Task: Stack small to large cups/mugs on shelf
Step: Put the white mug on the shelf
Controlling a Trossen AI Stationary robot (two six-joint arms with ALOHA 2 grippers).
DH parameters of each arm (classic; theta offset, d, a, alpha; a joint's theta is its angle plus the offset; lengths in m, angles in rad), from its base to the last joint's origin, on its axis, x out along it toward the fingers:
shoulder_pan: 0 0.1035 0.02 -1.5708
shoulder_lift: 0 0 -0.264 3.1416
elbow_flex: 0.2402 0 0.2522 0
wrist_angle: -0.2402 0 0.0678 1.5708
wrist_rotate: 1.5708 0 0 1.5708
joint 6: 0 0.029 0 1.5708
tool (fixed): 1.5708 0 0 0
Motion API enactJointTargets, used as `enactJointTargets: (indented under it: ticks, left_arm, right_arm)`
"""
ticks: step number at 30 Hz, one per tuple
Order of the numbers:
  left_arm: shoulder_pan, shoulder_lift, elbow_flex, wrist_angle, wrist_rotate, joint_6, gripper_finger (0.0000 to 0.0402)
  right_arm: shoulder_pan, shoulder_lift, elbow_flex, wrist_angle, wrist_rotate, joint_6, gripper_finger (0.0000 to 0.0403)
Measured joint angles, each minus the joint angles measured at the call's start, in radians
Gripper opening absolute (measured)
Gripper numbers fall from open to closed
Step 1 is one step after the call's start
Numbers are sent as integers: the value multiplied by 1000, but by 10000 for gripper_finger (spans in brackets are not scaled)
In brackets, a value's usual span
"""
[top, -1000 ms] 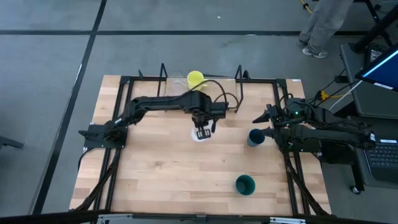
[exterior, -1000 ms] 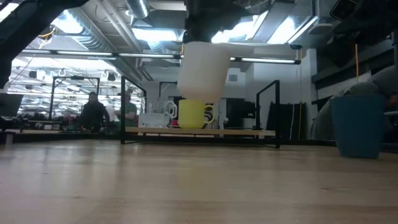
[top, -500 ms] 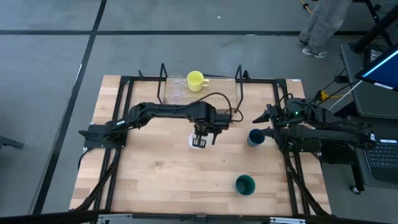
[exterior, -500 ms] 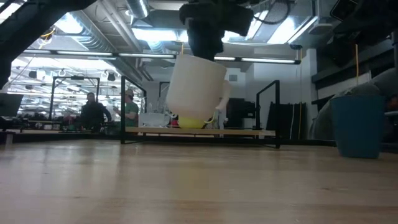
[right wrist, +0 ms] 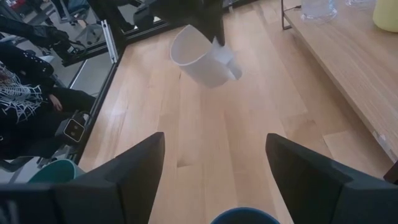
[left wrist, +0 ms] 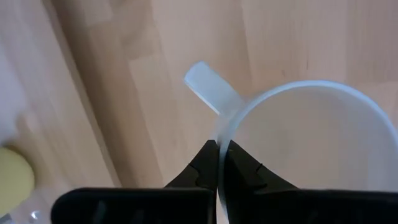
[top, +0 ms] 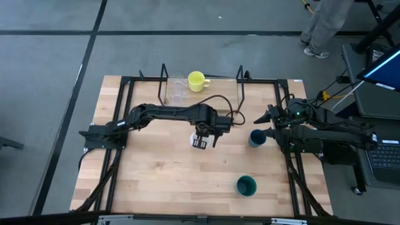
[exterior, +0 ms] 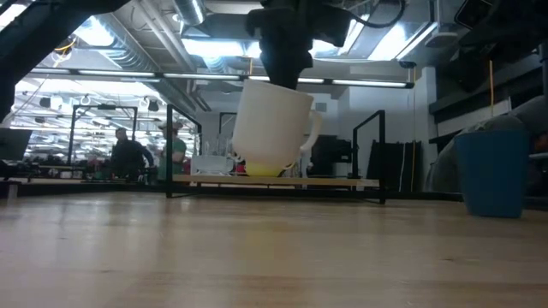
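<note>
**White mug up in the air, pinched by its rim**

The white mug [exterior: 272, 124] is hanging clear above the table [top: 156, 175], tilted, handle poking out to one side. The left gripper [top: 201, 143] has it by the rim near the handle: in the left wrist view the two fingers [left wrist: 205, 168] are squeezed almost together with the mug wall between them. All this sits around the middle of the table, in front of the shelf [exterior: 274, 181].

On the shelf, the yellow mug [top: 197, 80] stands next to a clear glass cup [top: 177, 83].

The dark blue cup [top: 256, 138] stands on the table on the right side, just beside the right gripper [top: 261, 125], whose fingers are spread wide and holding nothing. The dark green cup [top: 246, 185] stands by itself nearer the front edge.
</note>
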Motion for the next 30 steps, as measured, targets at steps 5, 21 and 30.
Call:
enactJointTargets:
  ticks: [5,21,30]
  left_arm:
    - [-3,0,0,12,12,26,2]
    - [-3,22,0,63,80,104,2]
    - [-2,21,-31,127,95,148,5]
  right_arm:
    - [0,0,0,0,0,0,282]
    - [0,0,0,-2,0,0,282]
    - [0,0,0,-2,0,0,282]
